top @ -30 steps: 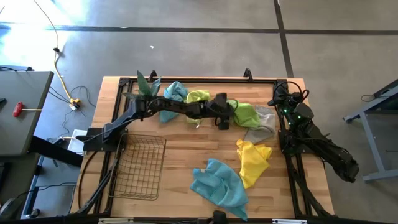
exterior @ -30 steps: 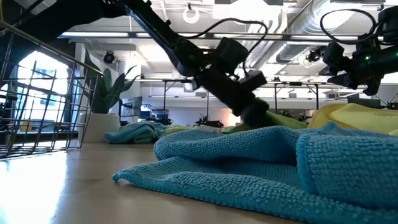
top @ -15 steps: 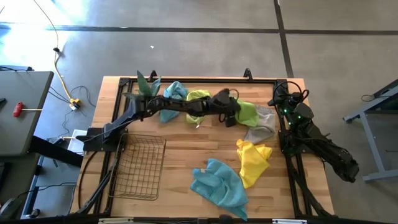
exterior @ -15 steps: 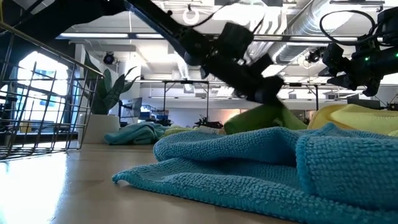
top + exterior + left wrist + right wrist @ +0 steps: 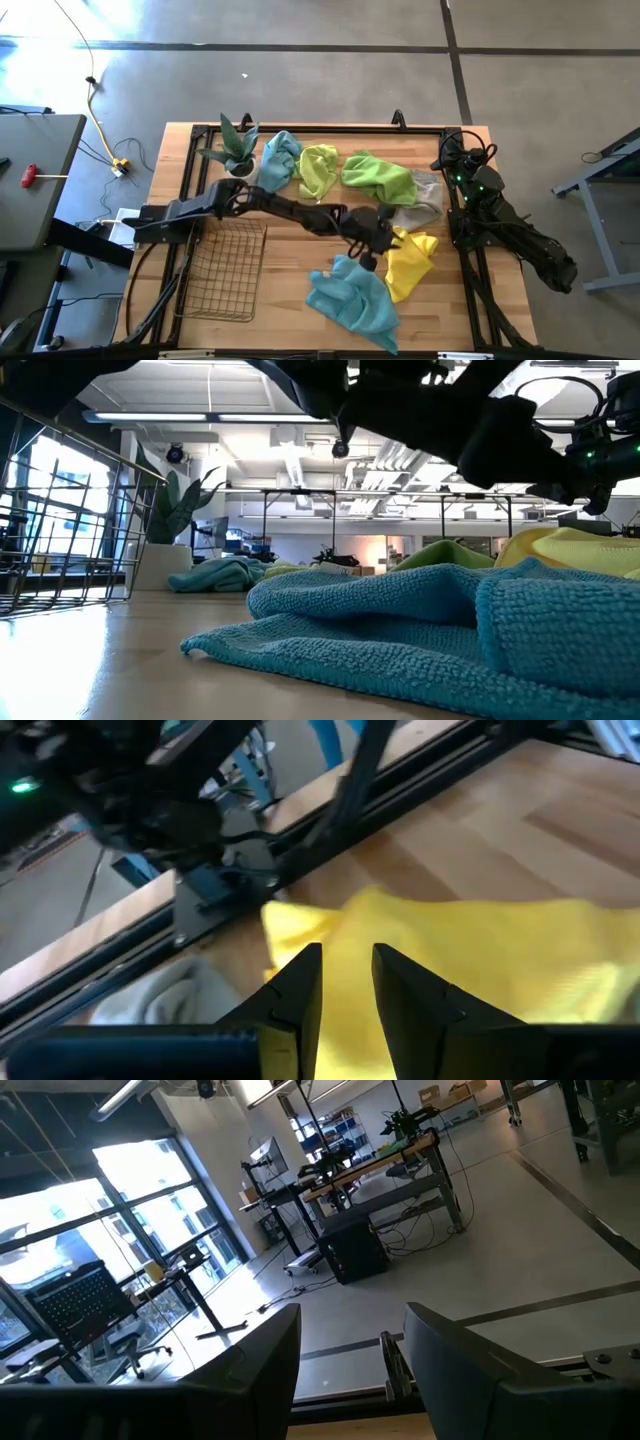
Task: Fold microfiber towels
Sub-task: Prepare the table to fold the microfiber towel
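High view: wire basket [image 5: 226,268] holds nothing; left pincer [image 5: 372,248] parted, ungripping, above yellow towel [image 5: 408,262].

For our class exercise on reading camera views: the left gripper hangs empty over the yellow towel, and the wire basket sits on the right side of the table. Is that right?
Not quite. The high view shows the basket on the table's left side, not the right. The rest holds: the left gripper hangs empty over the yellow towel, as the left wrist view confirms.
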`<action>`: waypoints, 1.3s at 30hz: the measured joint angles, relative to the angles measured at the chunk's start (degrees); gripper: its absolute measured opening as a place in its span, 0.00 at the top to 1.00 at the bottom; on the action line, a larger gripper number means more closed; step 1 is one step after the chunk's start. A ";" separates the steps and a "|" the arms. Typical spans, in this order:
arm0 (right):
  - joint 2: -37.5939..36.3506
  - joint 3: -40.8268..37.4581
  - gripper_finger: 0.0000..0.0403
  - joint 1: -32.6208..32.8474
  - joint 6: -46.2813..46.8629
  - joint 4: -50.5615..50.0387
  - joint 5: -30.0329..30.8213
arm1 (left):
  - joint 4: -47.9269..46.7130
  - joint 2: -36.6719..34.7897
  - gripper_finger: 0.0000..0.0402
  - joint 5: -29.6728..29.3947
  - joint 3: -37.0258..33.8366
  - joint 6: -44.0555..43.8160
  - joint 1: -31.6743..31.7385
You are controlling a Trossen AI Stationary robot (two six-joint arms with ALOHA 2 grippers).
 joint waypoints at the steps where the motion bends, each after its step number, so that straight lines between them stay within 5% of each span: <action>1: 0.00 0.01 0.57 -0.01 -0.06 0.00 -0.01 | -0.02 0.02 0.80 -0.06 0.00 0.00 -0.38; 11: 0.00 0.01 0.57 0.00 -0.07 -0.01 -0.02 | 4.80 3.89 0.80 1.94 0.46 -2.88 -2.35; 24: 0.00 -0.01 0.57 -0.02 -0.07 -0.02 -0.04 | -5.14 13.29 0.80 8.93 14.00 -12.95 -0.47; 39: 0.02 0.02 0.57 0.01 0.02 0.00 -0.04 | -8.46 14.08 0.80 -10.97 14.58 -17.55 9.17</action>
